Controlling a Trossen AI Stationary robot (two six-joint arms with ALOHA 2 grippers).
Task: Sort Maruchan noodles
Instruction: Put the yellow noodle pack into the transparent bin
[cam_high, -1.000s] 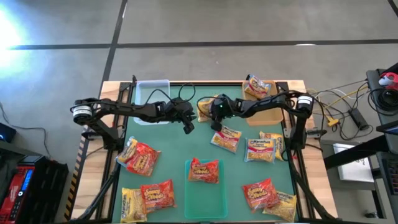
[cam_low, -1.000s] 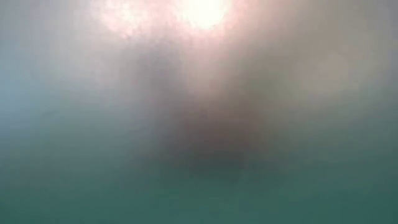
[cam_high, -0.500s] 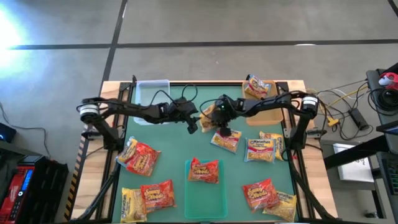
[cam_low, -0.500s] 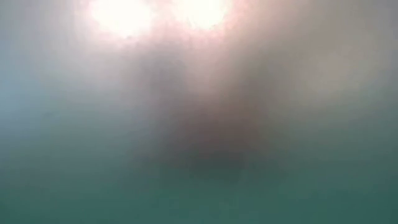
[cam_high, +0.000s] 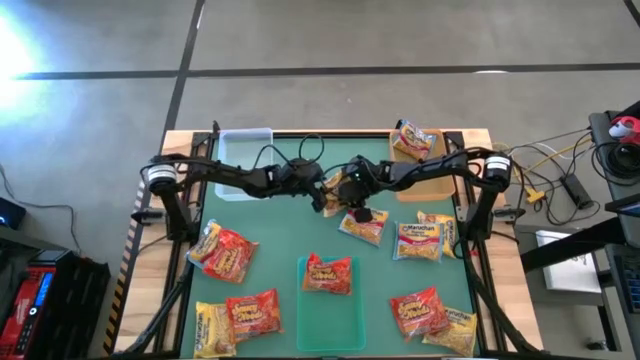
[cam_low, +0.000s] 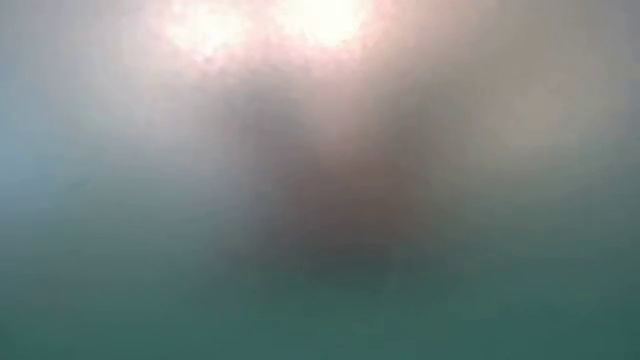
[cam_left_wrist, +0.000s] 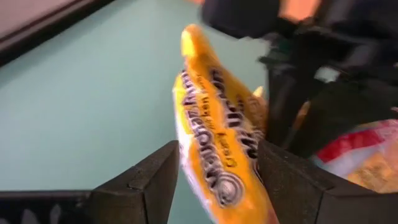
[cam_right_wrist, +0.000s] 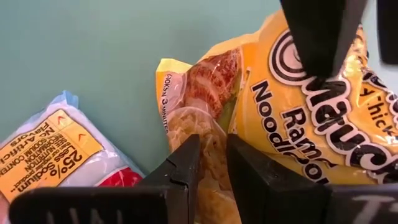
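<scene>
I have both arms meeting near the table's centre, slightly toward twelve o'clock, over one yellow packet (cam_high: 337, 186). My right gripper (cam_right_wrist: 210, 163) is clenched on the packet's crimped edge, lifting it off the green mat (cam_high: 270, 240) so the other arm can get at it. My left gripper (cam_left_wrist: 214, 168) stands spread, fingers either side of the packet but not squeezing, which reads to me as a handover. In the left wrist view the packet hangs on edge, long axis running away from the fingers.
</scene>
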